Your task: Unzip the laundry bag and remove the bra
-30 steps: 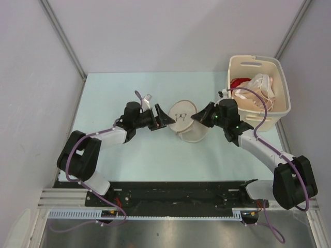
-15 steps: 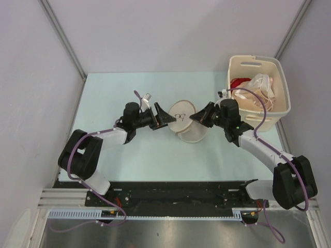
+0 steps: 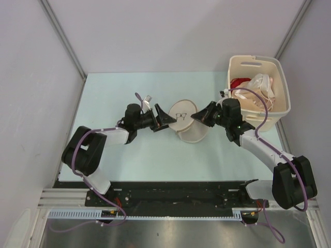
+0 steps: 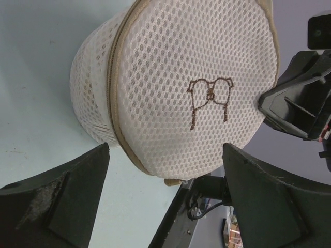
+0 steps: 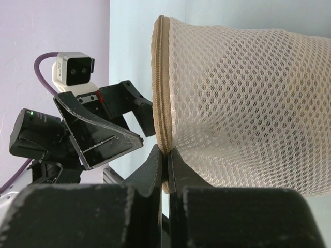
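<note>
Your right gripper (image 5: 166,155) is pinched shut on the laundry bag (image 5: 248,103), right at its zip (image 5: 161,77). Whether it has the pull tab or only the seam, the wrist view doesn't quite settle. Your left gripper (image 4: 165,150) stands wide open just off the bag's round face, touching nothing. Over the last second it has eased a little nearer the bag and kept its jaws wide, while the right has barely shifted. That looks like setting up to brace the bag, with no unzipping yet. The bag sits between the two grippers, a drum of cream mesh with its brown print (image 4: 209,98) facing the left one. The tan zip is closed wherever you can see it, and no bra shows through.
</note>
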{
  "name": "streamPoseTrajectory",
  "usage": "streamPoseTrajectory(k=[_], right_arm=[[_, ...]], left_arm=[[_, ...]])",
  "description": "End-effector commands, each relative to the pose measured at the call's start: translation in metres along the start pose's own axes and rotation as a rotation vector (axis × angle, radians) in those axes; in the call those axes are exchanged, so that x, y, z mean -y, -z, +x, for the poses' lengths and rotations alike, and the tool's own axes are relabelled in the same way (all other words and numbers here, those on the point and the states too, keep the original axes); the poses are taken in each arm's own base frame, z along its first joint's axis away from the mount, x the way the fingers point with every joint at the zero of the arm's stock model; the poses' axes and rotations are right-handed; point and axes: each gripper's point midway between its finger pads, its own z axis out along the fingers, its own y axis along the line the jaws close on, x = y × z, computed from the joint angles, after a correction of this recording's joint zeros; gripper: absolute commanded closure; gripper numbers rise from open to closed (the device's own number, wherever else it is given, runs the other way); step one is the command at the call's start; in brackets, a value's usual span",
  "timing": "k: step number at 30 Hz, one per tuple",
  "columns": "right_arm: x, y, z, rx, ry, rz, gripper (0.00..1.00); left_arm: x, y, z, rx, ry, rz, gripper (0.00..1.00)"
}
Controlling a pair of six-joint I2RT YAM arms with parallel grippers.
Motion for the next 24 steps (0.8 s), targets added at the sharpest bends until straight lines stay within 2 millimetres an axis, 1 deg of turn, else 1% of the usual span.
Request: streamPoseTrajectory(k=[1, 2, 3, 6, 7, 10, 13, 15, 18, 19, 21, 22, 23, 24], right_arm=[[-0.012, 0.001, -0.003, 0.003, 0.007, -0.057, 1.0], [-0.01, -0.001, -0.003, 0.001, 0.005, -0.055, 1.0], [-0.01, -0.001, -0.003, 0.002, 0.005, -0.059, 1.0], [-0.012, -0.002, -0.001, -0.006, -0.001, -0.071, 1.0], [-0.012, -0.003, 0.0, -0.011, -0.005, -0.07, 1.0], [-0.013, -0.003, -0.001, -0.011, -0.012, -0.076, 1.0], [-0.015, -0.004, -0.001, -0.013, -0.024, -0.085, 1.0], [-0.017, -0.004, -0.002, -0.01, -0.027, -0.095, 1.0], [-0.015, -0.006, 0.0, -0.017, -0.03, -0.089, 1.0], [-0.013, -0.006, 0.0, -0.017, -0.031, -0.084, 1.0], [-0.01, -0.006, 0.0, -0.016, -0.03, -0.072, 1.0], [-0.008, -0.007, 0.0, -0.016, -0.031, -0.065, 1.0], [-0.008, -0.006, -0.001, -0.013, -0.029, -0.06, 1.0], [-0.009, -0.005, -0.003, -0.004, -0.027, -0.055, 1.0]], left_arm=[[0.022, -0.001, -0.013, 0.027, -0.007, 0.093, 0.1], [0.026, -0.002, -0.014, 0.029, -0.015, 0.113, 0.15], [0.028, -0.002, -0.015, 0.028, -0.015, 0.121, 0.16], [0.028, -0.005, -0.012, 0.017, -0.005, 0.13, 0.16], [0.026, -0.006, -0.011, 0.014, 0.002, 0.126, 0.15], [0.018, -0.008, -0.007, 0.006, 0.011, 0.112, 0.06], [0.014, -0.009, -0.004, 0.006, 0.031, 0.111, 0.03], [0.013, -0.01, -0.004, 0.005, 0.049, 0.115, 0.04], [0.018, -0.011, -0.007, 0.015, 0.057, 0.149, 0.16], [0.022, -0.011, -0.008, 0.02, 0.053, 0.162, 0.32], [0.027, -0.009, -0.011, 0.029, 0.041, 0.168, 0.52], [0.027, -0.008, -0.013, 0.037, 0.044, 0.153, 0.73], [0.027, -0.007, -0.014, 0.038, 0.043, 0.141, 0.83], [0.034, -0.005, -0.018, 0.046, 0.009, 0.138, 0.93]])
